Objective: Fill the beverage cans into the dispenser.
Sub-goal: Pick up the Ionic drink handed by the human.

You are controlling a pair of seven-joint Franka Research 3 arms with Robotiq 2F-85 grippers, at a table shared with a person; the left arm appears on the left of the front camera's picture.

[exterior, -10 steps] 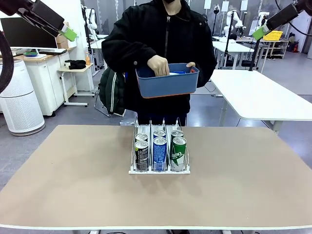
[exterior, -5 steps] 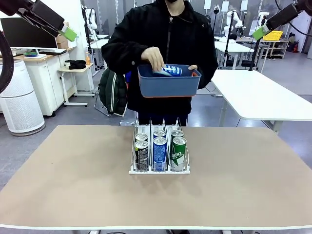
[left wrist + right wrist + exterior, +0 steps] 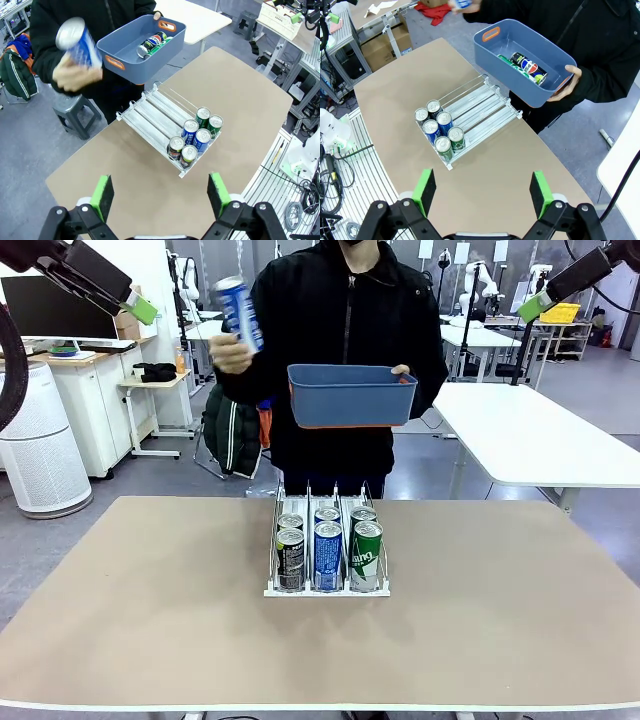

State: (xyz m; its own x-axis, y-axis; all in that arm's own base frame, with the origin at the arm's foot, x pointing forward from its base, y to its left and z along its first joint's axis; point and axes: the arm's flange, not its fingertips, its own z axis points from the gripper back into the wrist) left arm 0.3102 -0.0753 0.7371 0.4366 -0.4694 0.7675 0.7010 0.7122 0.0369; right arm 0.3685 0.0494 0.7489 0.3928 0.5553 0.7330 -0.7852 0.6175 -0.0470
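Six cans (image 3: 327, 550) sit at the near end of the dispenser (image 3: 150, 114) mid-worktop (image 3: 140, 620), two per lane. New bit: the person's hand (image 3: 228, 352) has pulled a blue-and-white can (image 3: 238, 310) out of the blue bin (image 3: 350, 405) and now holds it up toward the robot's left. Handover coming, I'd guess. Left gripper (image 3: 160, 190) and right gripper (image 3: 482, 192) hang high, jaws wide, empty. A Pepsi can (image 3: 529, 67) waits in the bin.

six upright cans (image 3: 328, 550) at dispenser (image 3: 300, 592) front, blue can (image 3: 238, 312) held aloft
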